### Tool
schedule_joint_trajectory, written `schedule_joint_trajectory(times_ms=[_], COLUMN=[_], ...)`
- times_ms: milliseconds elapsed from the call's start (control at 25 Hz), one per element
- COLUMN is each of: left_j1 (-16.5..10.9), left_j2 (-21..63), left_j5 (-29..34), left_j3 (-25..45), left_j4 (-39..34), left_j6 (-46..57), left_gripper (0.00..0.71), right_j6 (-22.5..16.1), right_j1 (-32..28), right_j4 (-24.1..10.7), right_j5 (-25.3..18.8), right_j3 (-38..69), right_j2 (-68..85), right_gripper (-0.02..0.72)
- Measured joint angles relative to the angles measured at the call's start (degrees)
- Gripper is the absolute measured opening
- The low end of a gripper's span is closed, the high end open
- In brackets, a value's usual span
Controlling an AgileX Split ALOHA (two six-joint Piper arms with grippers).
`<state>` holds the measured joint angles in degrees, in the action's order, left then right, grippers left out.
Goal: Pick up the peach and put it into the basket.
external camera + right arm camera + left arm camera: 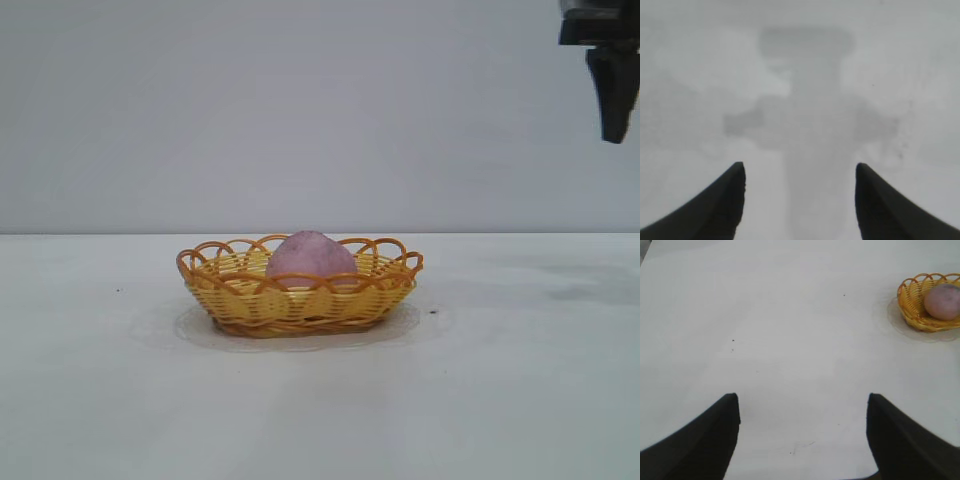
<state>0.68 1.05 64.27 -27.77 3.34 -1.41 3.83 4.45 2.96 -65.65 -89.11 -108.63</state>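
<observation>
Hanging high at the table's [90,400] right with my right gripper [800,200] spread and empty; peach [310,258] sits in basket [300,305]. Next, parking beside my idle, open left gripper [802,435].

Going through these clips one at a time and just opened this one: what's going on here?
The peach already sits inside the basket on the white table. Nothing is holding it. The right gripper is open and empty, up high at the right edge of the exterior view, over bare table. The left gripper is also open and empty, off to one side with the basket in its wrist view.
</observation>
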Motion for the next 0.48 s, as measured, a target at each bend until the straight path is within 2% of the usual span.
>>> schedule_joint_trajectory(times_ms=[160,480], left_j1=[0.0,0.0], left_j2=[0.0,0.0], left_j5=[0.0,0.0], left_j3=[0.0,0.0], left_j4=[0.0,0.0], left_j6=[0.0,0.0], left_gripper=[0.467,0.467], right_j6=[0.0,0.0], right_j1=[-0.43,-0.52], right_j4=[0.0,-0.9], right_j5=[-2.83,-3.38], right_j3=[0.27,8.66], right_j2=[3.57,19.87], right_gripper=[0.407,0.407])
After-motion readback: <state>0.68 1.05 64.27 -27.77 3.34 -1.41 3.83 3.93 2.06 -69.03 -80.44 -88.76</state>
